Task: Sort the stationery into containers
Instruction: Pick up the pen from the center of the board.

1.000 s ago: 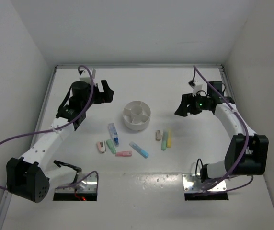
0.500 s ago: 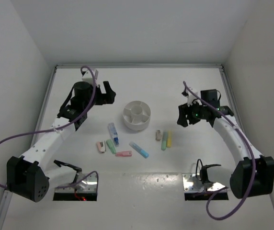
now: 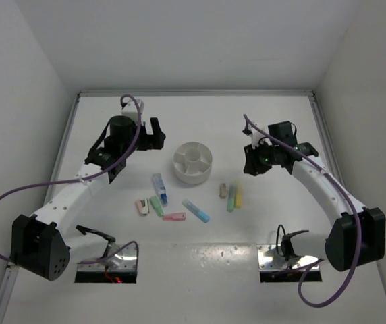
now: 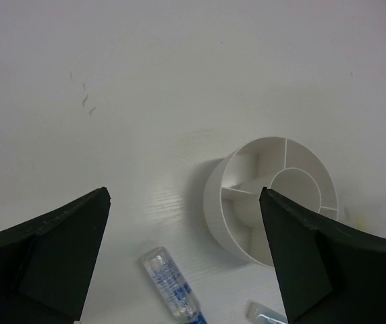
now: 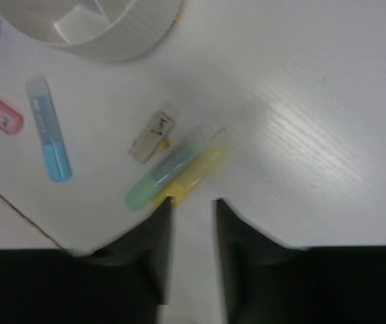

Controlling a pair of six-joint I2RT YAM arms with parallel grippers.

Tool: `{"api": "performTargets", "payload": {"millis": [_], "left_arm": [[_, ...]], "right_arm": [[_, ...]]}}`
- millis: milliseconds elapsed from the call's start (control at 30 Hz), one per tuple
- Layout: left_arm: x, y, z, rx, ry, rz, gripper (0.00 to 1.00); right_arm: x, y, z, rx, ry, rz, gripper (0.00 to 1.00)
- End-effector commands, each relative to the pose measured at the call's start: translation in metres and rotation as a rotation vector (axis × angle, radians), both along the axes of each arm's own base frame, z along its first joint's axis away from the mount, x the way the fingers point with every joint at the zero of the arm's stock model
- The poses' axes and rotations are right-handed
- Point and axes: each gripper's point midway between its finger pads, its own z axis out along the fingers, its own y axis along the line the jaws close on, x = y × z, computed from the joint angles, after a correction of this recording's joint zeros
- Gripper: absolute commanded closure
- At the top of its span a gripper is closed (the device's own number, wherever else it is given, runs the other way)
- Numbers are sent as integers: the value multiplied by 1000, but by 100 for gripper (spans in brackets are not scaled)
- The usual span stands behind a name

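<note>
The containers are one round white tub (image 3: 179,167) with a centre cup and dividers, mid-table. Stationery lies in front of it: a white-blue tube (image 3: 159,188), a pink-white piece (image 3: 142,206), a green piece (image 3: 156,205), a pink piece (image 3: 174,217), a blue piece (image 3: 196,210), a beige piece (image 3: 223,190), and a green (image 3: 231,198) and a yellow piece (image 3: 238,196) side by side. My left gripper (image 3: 156,135) hangs wide open left of the tub (image 4: 216,209), empty (image 4: 184,196). My right gripper (image 3: 248,162) hovers right of the tub, jaws nearly together, nothing between them (image 5: 191,202). The yellow piece (image 5: 193,172) lies just past its left fingertip.
White walls close the table on the left, back and right. Purple cables loop off both arms. Two metal base plates (image 3: 284,258) sit at the near edge. In the left wrist view the white-blue tube (image 4: 169,283) lies below the tub.
My right arm has swung left toward the green and yellow pieces and its jaws have narrowed from wide to a slim gap. My left gripper has edged right toward the tub, still wide open.
</note>
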Motion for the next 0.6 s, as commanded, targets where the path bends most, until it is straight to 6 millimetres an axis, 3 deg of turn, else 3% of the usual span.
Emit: {"api": "performTargets", "payload": {"millis": [0, 33, 100, 267, 567], "left_arm": [[2, 0, 19, -1, -55, -1, 0], [2, 0, 19, -1, -56, -1, 0], [2, 0, 19, -1, -56, -1, 0], [1, -2, 19, -4, -55, -10, 0], [0, 0, 23, 4, -67, -4, 0]], "right_arm": [[-9, -1, -8, 2, 74, -62, 82], [-14, -3, -14, -2, 114, -92, 91], [-21, -3, -20, 0, 170, -119, 92], [-36, 2, -45, -1, 296, -158, 81], [-30, 5, -87, -87, 433, -173, 64]]}}
